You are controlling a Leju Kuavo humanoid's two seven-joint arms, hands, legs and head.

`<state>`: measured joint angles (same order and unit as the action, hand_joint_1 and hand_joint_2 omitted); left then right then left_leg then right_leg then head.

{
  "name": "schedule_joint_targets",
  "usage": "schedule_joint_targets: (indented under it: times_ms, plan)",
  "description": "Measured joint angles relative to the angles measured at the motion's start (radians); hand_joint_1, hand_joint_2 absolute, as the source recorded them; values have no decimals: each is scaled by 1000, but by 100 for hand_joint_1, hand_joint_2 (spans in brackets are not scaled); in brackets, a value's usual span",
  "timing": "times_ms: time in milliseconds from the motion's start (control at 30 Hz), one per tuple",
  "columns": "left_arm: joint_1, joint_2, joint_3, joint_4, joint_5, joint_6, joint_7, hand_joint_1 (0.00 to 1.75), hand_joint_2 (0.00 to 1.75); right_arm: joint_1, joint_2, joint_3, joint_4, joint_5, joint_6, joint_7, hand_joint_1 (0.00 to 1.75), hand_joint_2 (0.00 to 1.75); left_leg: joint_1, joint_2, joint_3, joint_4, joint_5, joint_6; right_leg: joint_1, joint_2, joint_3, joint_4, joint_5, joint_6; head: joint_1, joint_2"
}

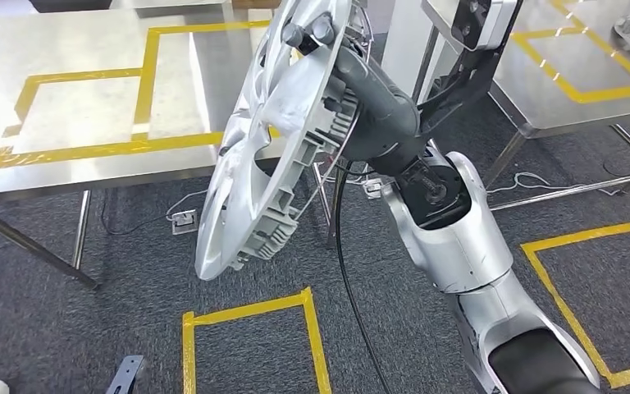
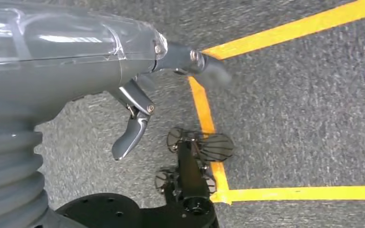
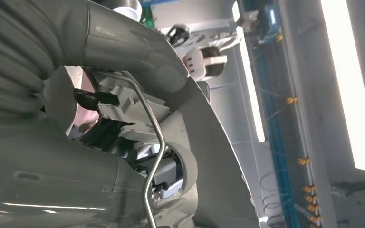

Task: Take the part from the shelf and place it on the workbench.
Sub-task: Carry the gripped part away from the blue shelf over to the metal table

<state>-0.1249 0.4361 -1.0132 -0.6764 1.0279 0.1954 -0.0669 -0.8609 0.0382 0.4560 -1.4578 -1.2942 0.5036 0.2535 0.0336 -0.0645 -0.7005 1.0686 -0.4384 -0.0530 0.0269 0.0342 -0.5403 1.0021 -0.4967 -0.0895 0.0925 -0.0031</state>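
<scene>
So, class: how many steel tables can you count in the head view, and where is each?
2. One steel table stands at upper left, behind the wheel cover held by the right hand; the other is at upper right. Others may lie out of frame.

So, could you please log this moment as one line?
right hand: holds wheel cover, raised | left hand: empty, over floor | workbench: ahead

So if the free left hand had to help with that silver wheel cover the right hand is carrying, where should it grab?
Probably the lower rim of the wheel cover, coming from the robot's left. The right hand holds the upper part, the cover hangs tilted, and that lower edge is free. The left hand holds nothing.
</scene>
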Motion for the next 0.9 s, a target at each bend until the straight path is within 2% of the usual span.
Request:
schedule_joint_targets:
  times_ms: [67,133,167,200,233,300,333,367,433,500,533,600,633,667,700,733,767,833,900]
  plan:
    - [-1,-1,0,5,-3,3,3,0,175,1,3,-1,2,-6,3,2,175,175,-5,51,-32,66,-53,-2,-5,-20,9,-36,17,12,-9,0]
    - [-3,-2,1,11,-4,6,11,0,175,6,4,-1,5,-8,5,4,175,175,0,65,-67,167,-109,-10,-7,-40,3,-36,21,17,-23,0]
    - [-2,-3,1,13,-5,6,16,0,175,9,4,-1,7,-9,6,6,175,175,2,66,-71,193,-116,-15,-7,-50,-1,-31,20,21,-30,0]
    - [-1,-4,1,16,-6,6,21,0,175,13,3,-1,9,-10,6,8,175,175,5,69,-60,188,-107,-21,-9,-59,-5,-24,17,26,-36,0]
    - [-1,-6,1,18,-7,6,24,0,175,15,3,0,10,-11,6,9,175,175,7,76,-31,150,-84,-28,-12,-68,-11,-13,12,33,-40,0]
    - [-2,-9,3,22,-12,6,24,0,175,14,4,0,11,-12,6,10,175,175,7,109,30,55,-55,-36,-15,-81,-26,18,-3,54,-51,0]
    - [-2,-10,5,24,-14,6,23,0,175,13,6,0,11,-12,6,10,175,175,5,123,46,27,-50,-30,-15,-84,-33,33,-10,63,-56,0]
    - [-2,-10,6,26,-17,5,22,0,175,12,7,0,11,-12,7,10,175,175,2,132,48,19,-54,-18,-13,-87,-38,44,-14,69,-59,0]
    - [-1,-10,8,30,-22,4,21,0,175,12,8,0,11,-12,9,10,175,175,0,123,42,22,-50,7,-12,-94,-42,52,-17,76,-57,0]
    - [-2,-11,9,32,-27,0,21,0,175,11,8,-1,11,-12,10,10,175,175,1,110,38,21,-45,20,-17,-84,-47,65,-34,86,-52,0]
    - [-3,-12,11,33,-30,-2,20,0,175,11,8,-1,11,-11,11,10,175,175,3,102,37,20,-42,25,-19,-73,-57,94,-58,91,-49,0]
    - [-4,-12,15,36,-33,-8,17,0,175,11,6,-2,11,-10,11,10,175,175,3,86,34,19,-39,32,-24,-50,-94,201,-124,99,-40,0]
    - [-4,-13,17,38,-34,-10,16,0,175,11,5,-2,11,-9,11,10,175,175,2,77,32,19,-37,34,-25,-46,-116,261,-152,100,-36,0]
    - [-4,-13,19,40,-34,-12,16,0,175,12,4,-2,11,-8,11,10,175,175,1,67,30,19,-35,36,-25,-44,-131,303,-164,98,-32,0]
    - [-4,-13,21,42,-35,-14,15,0,175,13,4,-2,12,-7,11,10,175,175,0,57,28,19,-33,38,-24,-43,-133,312,-157,94,-28,0]
    - [-4,-14,22,45,-35,-15,15,0,175,13,3,-2,12,-7,11,10,175,175,-2,45,27,19,-31,39,-24,-39,-118,285,-133,86,-24,0]
    - [-4,-14,24,46,-35,-16,14,0,175,12,3,-2,11,-7,11,10,175,175,-4,34,27,19,-29,40,-22,-31,-91,229,-97,76,-19,0]
    - [-5,-18,25,48,-37,-14,14,0,175,9,3,-3,11,-8,12,10,175,175,-4,13,24,16,-21,35,-19,2,-39,114,-44,53,-18,0]
    - [-5,-23,26,48,-41,-8,15,0,175,8,2,-4,11,-10,13,10,175,175,4,-6,18,9,-9,22,-13,21,-20,68,-29,40,-16,0]
